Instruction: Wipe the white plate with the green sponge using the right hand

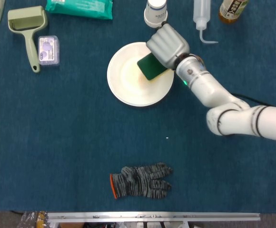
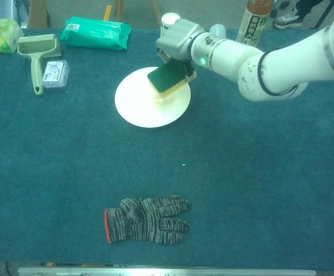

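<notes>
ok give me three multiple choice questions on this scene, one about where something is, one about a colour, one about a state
1. Where does the knit glove lie?
A. on the white plate
B. on the cloth at the near edge, apart from the plate
C. beside the lint roller

2. What colour is the sponge face that shows in the right hand?
A. dark green
B. red
C. white

3. What is the right hand doing?
A. resting flat and open on the table
B. holding a bottle
C. holding the green sponge over the white plate

Answers: 1 B, the glove sits alone on the cloth, well below the plate in the head view. 2 A, the upper face is dark green. 3 C, the fingers wrap the sponge above the plate's right side.
</notes>
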Robot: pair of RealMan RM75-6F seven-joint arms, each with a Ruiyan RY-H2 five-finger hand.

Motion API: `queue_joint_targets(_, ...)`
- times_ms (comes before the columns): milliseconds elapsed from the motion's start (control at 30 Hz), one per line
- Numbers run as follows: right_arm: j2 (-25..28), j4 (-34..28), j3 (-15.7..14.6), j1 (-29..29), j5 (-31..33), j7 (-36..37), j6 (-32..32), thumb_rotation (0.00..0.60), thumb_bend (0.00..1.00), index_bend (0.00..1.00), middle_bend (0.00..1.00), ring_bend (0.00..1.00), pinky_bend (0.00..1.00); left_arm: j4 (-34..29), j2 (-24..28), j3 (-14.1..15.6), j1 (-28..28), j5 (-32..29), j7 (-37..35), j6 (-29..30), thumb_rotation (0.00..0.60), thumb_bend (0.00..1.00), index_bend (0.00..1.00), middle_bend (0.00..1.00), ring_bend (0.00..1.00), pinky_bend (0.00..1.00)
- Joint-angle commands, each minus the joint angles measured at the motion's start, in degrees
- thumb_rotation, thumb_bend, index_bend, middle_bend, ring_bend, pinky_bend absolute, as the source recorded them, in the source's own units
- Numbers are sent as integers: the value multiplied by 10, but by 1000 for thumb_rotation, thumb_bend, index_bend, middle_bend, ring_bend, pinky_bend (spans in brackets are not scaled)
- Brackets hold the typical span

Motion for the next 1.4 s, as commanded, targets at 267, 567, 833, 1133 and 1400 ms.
queue_joint_targets(267,140,-216,-33,-82,-53,27,108,600,0,471,463,336,289,-21,5,-1,-8,9,18,2,600,190,393,343,308,418)
queue_joint_targets(567,207,-315,-71,-159,-114,59,172,600,0,472,464,337,289,-46,8,-4,-19,13,43,-1,600,190,393,343,308,417)
queue_joint_targets(833,227,-336,-111,-232,-168,89,197,600,0,472,465,337,289,-55,4,-3,-28,16,57,-9,600,190,393,343,308,418)
queue_joint_targets(1133,198,-283,-117,-277,-199,127,165,600,0,472,464,337,289,-65,4,-2,-32,17,67,-10,600,189,393,343,308,417)
queue_joint_targets(1400,149,-198,-112,-296,-221,164,102,600,0,472,464,337,289,-61,1,0,-33,16,64,-11,600,189,393,343,308,418)
